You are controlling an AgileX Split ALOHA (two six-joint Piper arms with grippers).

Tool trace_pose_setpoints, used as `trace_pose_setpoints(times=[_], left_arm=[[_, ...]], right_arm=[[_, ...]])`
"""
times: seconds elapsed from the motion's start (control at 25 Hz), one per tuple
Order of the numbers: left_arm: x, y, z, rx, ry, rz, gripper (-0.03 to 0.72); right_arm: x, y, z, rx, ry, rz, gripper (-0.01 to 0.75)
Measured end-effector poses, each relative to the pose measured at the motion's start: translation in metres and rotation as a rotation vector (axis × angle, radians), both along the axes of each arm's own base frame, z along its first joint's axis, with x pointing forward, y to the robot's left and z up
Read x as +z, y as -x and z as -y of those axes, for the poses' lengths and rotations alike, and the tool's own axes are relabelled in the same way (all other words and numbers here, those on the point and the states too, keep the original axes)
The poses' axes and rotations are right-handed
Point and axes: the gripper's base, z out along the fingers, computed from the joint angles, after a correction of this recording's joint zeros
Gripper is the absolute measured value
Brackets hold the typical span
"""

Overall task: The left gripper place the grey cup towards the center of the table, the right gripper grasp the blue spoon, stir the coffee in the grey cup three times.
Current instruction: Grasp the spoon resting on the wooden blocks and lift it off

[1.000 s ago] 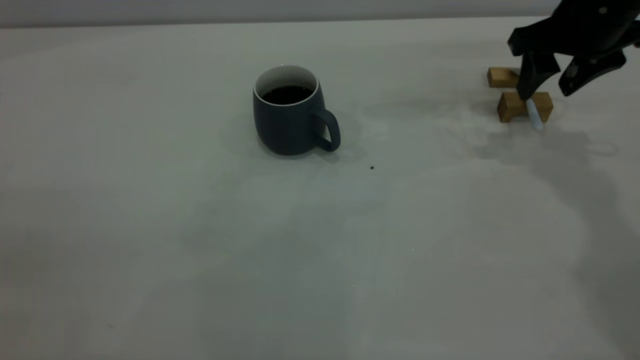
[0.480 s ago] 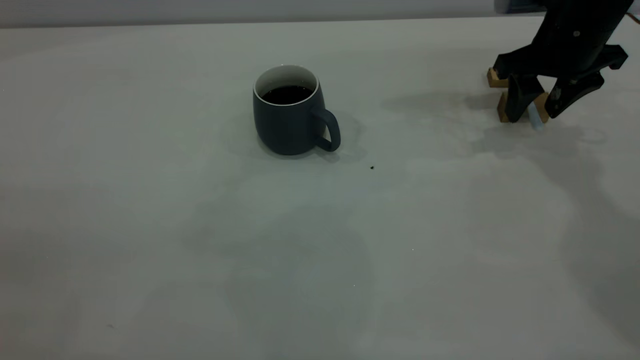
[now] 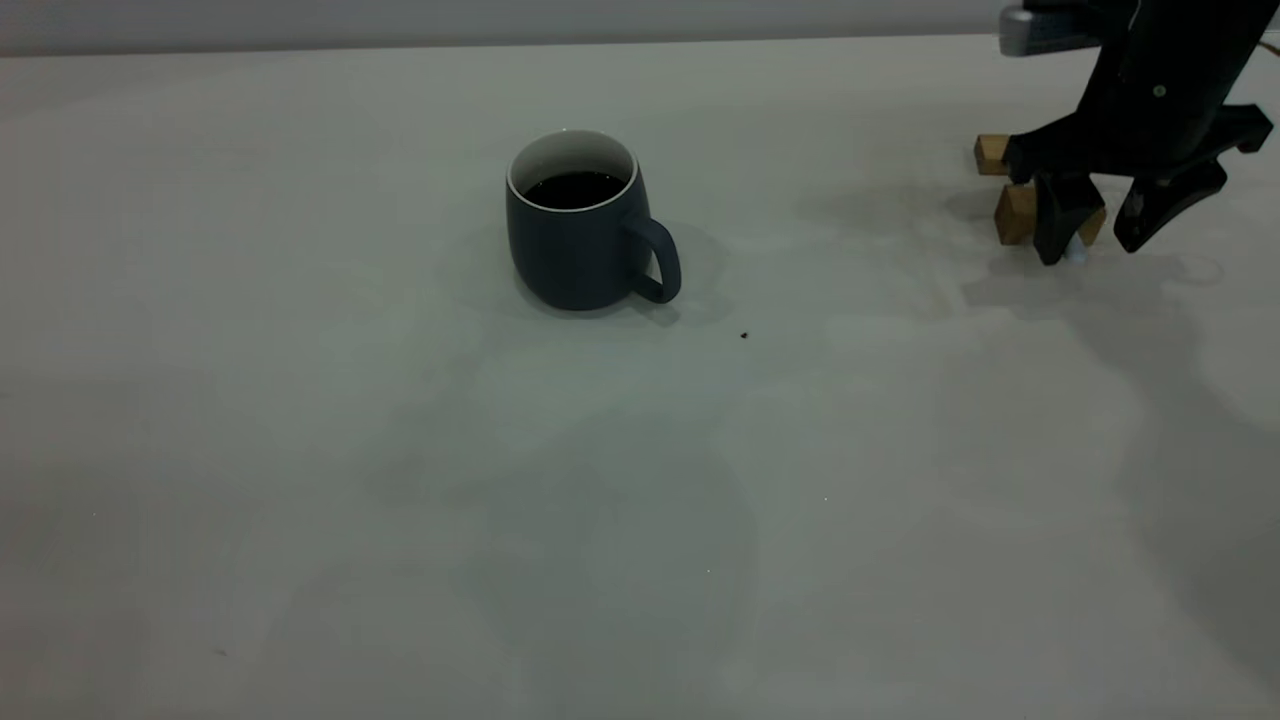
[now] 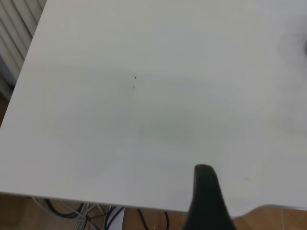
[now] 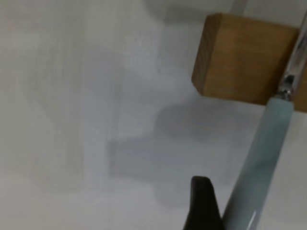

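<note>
exterior view: rounded matte grey cup (image 3: 581,235)

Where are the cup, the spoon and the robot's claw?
grey cup (image 3: 570,248): exterior view, on its dark side.
blue spoon (image 5: 259,163): right wrist view, on its pale handle.
right gripper (image 3: 1100,235): exterior view, midway between its fingertips.

matt grey cup (image 3: 578,248), wood block (image 5: 244,57), glossy spoon handle (image 5: 259,163)

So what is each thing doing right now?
grey cup: upright on the table, untouched.
coffee: in the cup, below the rim.
blue spoon: lying propped on a wooden block.
right gripper: open, down around the spoon's handle.
left gripper: off at the table's edge.
</note>
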Motion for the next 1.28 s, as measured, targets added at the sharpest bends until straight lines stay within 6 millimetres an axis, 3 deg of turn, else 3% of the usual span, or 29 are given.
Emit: trace_pose_setpoints(times=[0.44,0.56,0.8,0.92,1.04,1.28], left_arm=[[0.000,0.000,0.000,0.000,0.000,0.000,0.585],[0.000,0.000,0.000,0.000,0.000,0.000,0.585],[0.000,0.000,0.000,0.000,0.000,0.000,0.585],[0.000,0.000,0.000,0.000,0.000,0.000,0.585],[0.000,0.000,0.000,0.000,0.000,0.000,0.585],[0.000,0.000,0.000,0.000,0.000,0.000,0.585]], right_arm=[[-0.006,-0.002,0.000,0.000,-0.002,0.021,0.562],[-0.006,-0.002,0.000,-0.002,-0.002,0.022,0.481],[-0.006,-0.002,0.000,-0.029,-0.011,0.022,0.181],[-0.004,-0.002,-0.001,-0.044,-0.021,0.024,0.145],[0.010,-0.005,-0.002,-0.050,-0.028,0.028,0.145],[0.069,-0.013,-0.007,-0.091,-0.088,0.054,0.145]])
